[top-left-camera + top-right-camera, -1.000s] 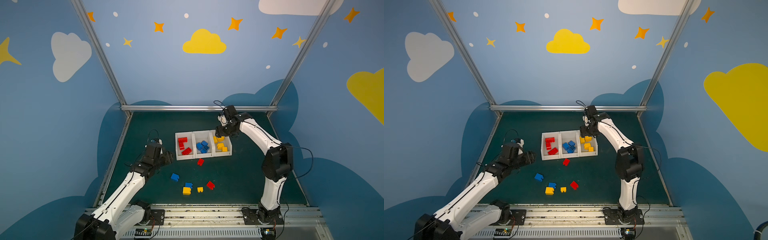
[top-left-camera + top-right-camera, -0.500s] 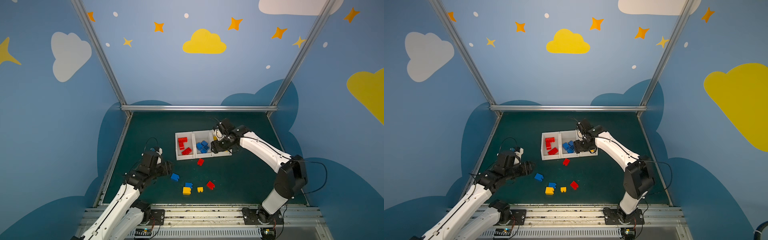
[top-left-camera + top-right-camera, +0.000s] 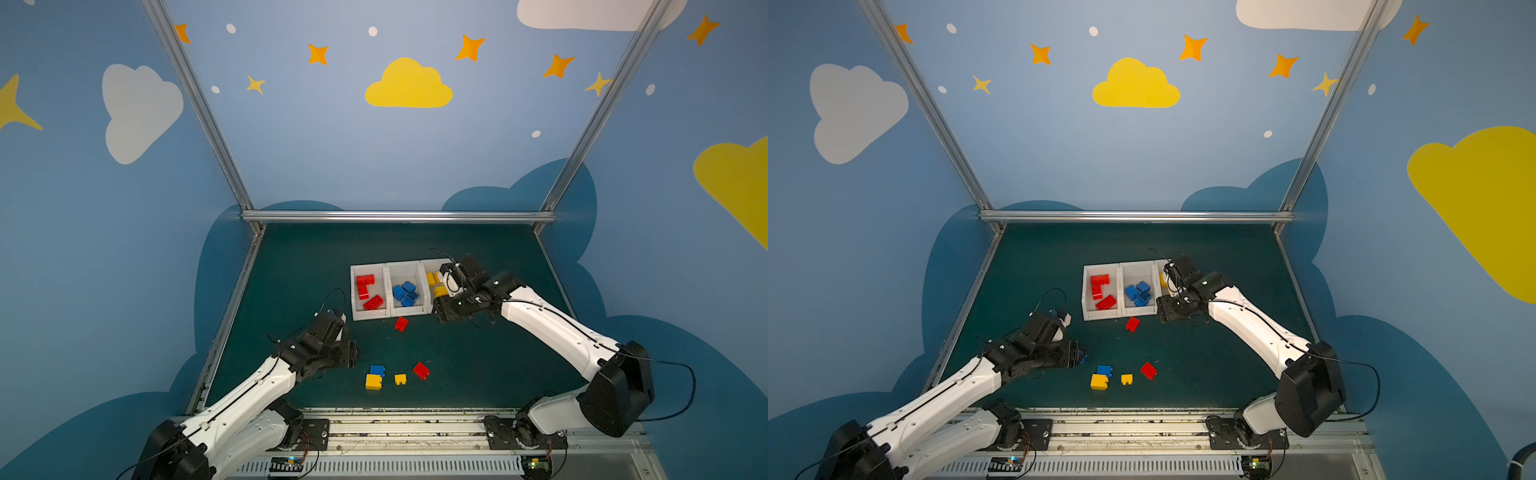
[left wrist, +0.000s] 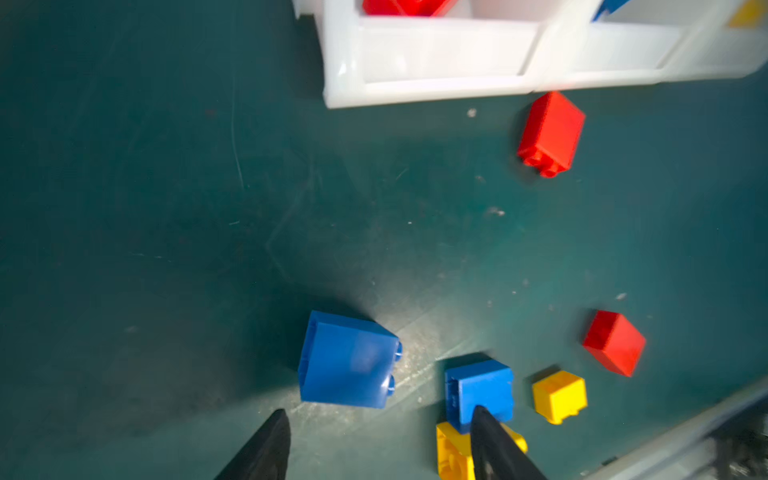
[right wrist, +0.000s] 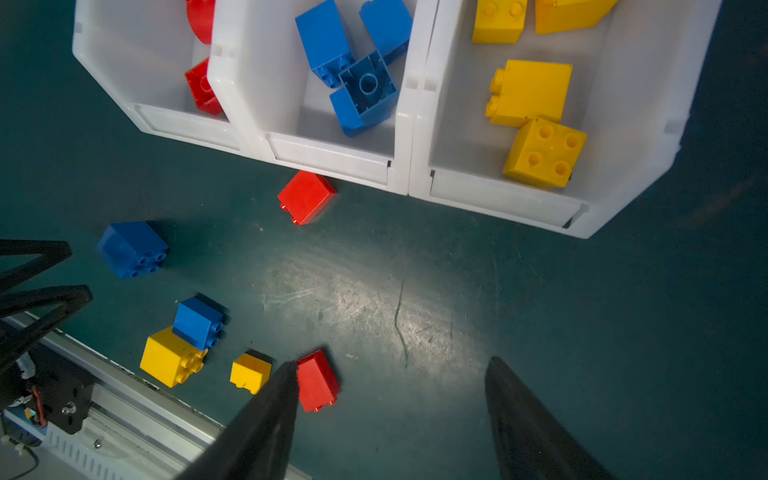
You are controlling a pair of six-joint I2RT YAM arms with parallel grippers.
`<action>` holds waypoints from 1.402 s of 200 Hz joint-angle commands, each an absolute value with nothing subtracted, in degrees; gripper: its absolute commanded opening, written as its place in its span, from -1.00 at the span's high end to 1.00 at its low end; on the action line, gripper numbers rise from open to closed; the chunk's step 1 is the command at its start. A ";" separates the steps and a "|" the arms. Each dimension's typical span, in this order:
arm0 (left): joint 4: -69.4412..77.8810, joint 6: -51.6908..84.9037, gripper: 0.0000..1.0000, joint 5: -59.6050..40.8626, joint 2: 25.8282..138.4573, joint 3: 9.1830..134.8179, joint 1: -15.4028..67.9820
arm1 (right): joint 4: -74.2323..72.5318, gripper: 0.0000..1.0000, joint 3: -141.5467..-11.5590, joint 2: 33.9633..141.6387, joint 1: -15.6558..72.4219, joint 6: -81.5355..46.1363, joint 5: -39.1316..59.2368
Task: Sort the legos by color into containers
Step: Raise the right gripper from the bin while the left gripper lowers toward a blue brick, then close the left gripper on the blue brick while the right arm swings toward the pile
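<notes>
Hovering low at the near left in both top views, the left gripper (image 3: 352,354) hides most of a large blue brick (image 3: 1082,356) on the dark green mat (image 3: 478,365). The right gripper (image 3: 438,311) hangs at the near edge of the yellow bin (image 3: 432,264). 3 white bins stand side by side mid-table: red bin (image 3: 370,313) on the left, blue bin (image 3: 405,311) in the middle, yellow on the right. 5 more bricks lie loose. A red brick (image 3: 401,323) sits just near of the bins. Further toward the near edge, a small blue brick (image 3: 377,369) rests against a yellow brick (image 3: 373,382), with a small yellow brick (image 3: 400,379) and a second red brick (image 3: 421,370) to their right.

On the left wrist camera, the black fingers (image 4: 270,449) stand well apart with nothing between them. The large blue brick (image 4: 347,361) lies on its side just beyond the tips, its studs pointing sideways.

On the right wrist camera, the fingers (image 5: 266,415) are spread wide and empty, and the second red brick (image 5: 318,380) lies just beside 1 tip.

These bricks look like hard, glossy moulded plastic: hollow, boxy, probably light and rigid. Their smooth walls could slip, so I would pinch the blue brick across 2 flat opposite walls, clear of the studs.
</notes>
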State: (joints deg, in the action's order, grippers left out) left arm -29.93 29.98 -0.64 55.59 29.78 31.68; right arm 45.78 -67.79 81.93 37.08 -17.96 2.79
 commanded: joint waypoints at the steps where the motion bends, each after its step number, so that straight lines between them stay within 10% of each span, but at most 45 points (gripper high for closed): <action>1: -30.15 28.86 -0.38 2.64 57.67 30.85 31.99 | 44.25 -0.43 -66.19 79.55 37.53 -20.03 2.44; 99: -23.88 25.15 -0.37 0.73 67.80 32.30 32.86 | 47.54 -0.43 -67.92 81.11 38.72 -21.84 1.23; 280: -23.83 23.53 0.25 1.41 72.21 34.65 35.02 | 46.93 -0.42 -65.66 80.26 39.00 -22.99 0.17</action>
